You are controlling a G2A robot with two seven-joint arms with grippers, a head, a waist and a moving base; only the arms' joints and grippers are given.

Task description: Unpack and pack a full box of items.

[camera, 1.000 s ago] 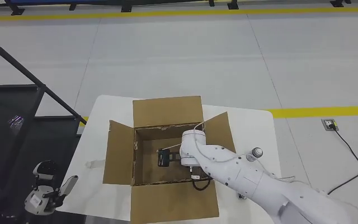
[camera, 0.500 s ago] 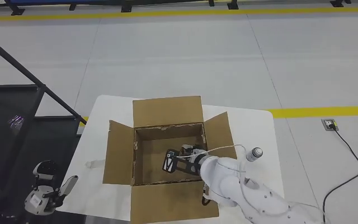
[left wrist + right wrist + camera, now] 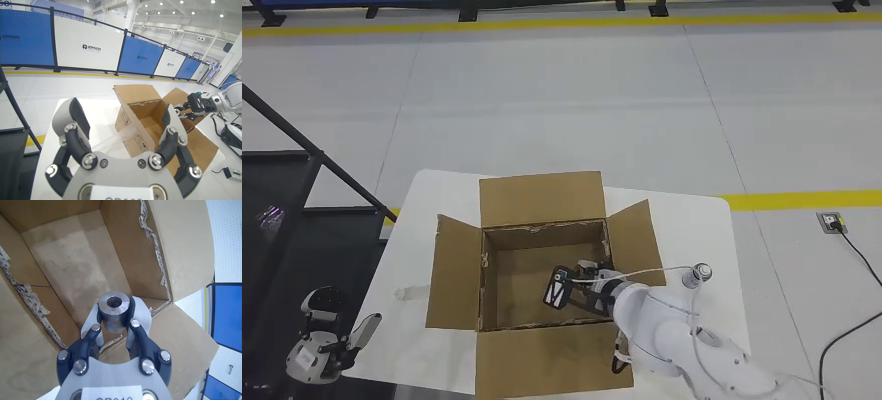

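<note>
An open cardboard box (image 3: pixel 542 203) stands in the middle of the white table, its four flaps folded out and its floor bare. My right gripper (image 3: pixel 585 276) hangs over the box's inside, near the right wall. In the right wrist view it (image 3: pixel 115 306) is shut on a grey metal cylinder (image 3: pixel 114 313) with a bore in its end face. The left wrist view has that gripper (image 3: pixel 180 112) above the box (image 3: pixel 143 121). My left gripper (image 3: pixel 121 108) is open and holds nothing, off the table's near left corner (image 3: pixel 347 342).
A small capped bottle (image 3: pixel 699 273) stands on the table right of the box. A clear plastic piece (image 3: pixel 410 292) lies by the box's left flap. A black metal frame (image 3: pixel 302 150) rises left of the table. The table's far corners are bare.
My right gripper has come up from deep in the box with the cylinder and shifted toward the right wall. The left arm has stayed put.
</note>
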